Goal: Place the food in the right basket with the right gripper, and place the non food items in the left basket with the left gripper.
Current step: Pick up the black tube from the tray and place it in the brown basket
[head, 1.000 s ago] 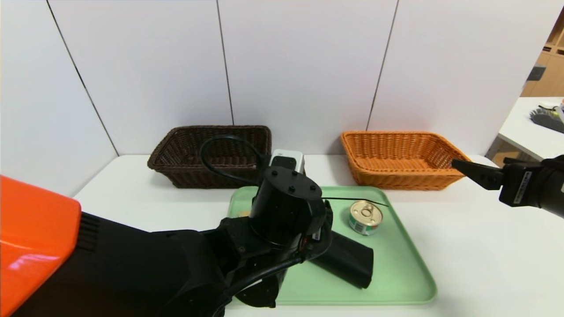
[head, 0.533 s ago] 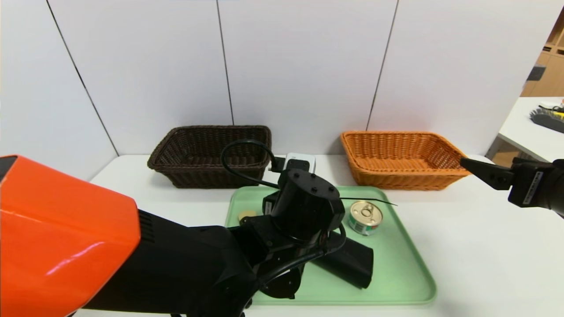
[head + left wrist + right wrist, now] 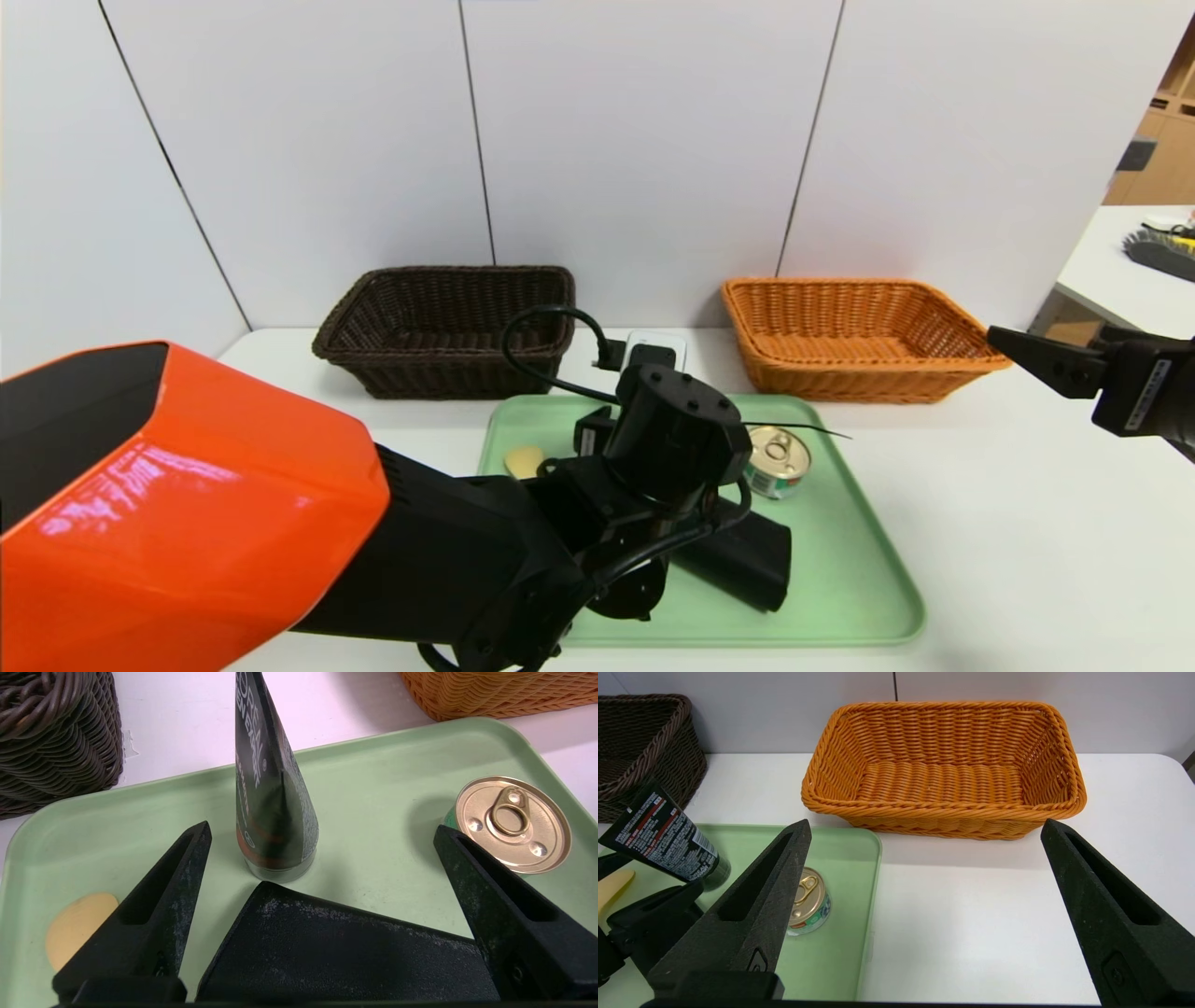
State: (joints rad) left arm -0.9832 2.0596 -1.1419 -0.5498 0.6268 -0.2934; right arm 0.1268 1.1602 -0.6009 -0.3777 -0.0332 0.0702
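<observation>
Head view: a green tray (image 3: 840,597) lies on the white desk (image 3: 1027,523) in front of two baskets, the dark left basket (image 3: 439,327) and the orange right basket (image 3: 850,336), well apart near the wall. The left arm reaches over the tray, its wrist hiding the left end effector here. The can (image 3: 780,457) stands on the tray's far right part, the black case (image 3: 742,560) lies nearer the robot, and the yellow spoon (image 3: 523,459) shows at the tray's left. The right end effector (image 3: 1050,359) hangs off to the right, just beside the right basket's right end, above the desk. Left wrist view: the left end effector (image 3: 322,835) is spread wide, holding nothing, low over the case (image 3: 345,956). The tube (image 3: 271,793) stands upright on its cap just past the case, in line with the gap between the fingers (image 3: 154,914). The can (image 3: 511,823) sits next to the other finger, and the spoon bowl (image 3: 74,928) lies beside the first. Right wrist view: the right end effector (image 3: 924,828) is also wide apart and empty, facing the right basket (image 3: 943,807), which holds nothing; the can (image 3: 810,900) and tube (image 3: 663,837) show on the tray (image 3: 840,933).
</observation>
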